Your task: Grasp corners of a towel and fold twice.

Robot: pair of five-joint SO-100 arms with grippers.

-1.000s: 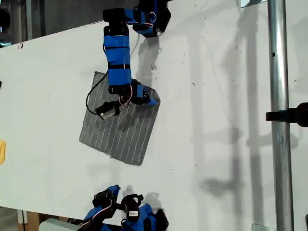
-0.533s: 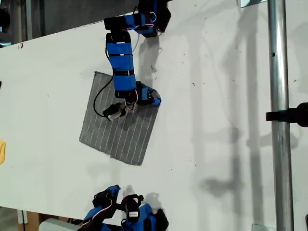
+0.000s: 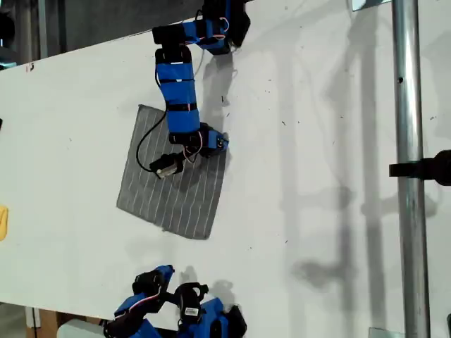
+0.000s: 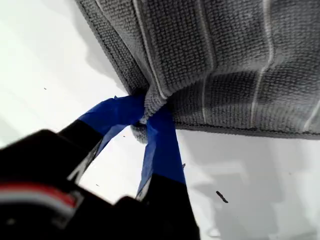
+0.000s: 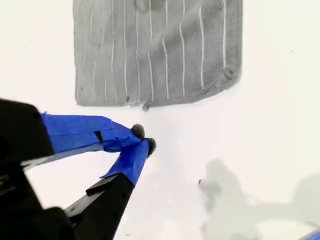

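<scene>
The grey striped towel lies on the white table, flat except for one raised corner. My first gripper reaches in from the far side and is shut on that corner at the exterior view's right. Up close, the blue fingers pinch the bunched corner, and the towel lies on the table. My second gripper stays at the near table edge, short of the towel. Its tips are shut on nothing, a short way from the towel edge and its near corner.
A small yellow object sits at the exterior view's left edge. A vertical metal pole with a black clamp stands at the exterior view's right. The first arm's links and a black cable overhang the towel.
My first gripper has pulled the pinched corner slightly toward the exterior view's left, drawing the towel's right edge inward. The second arm has shifted a little toward the exterior view's left.
</scene>
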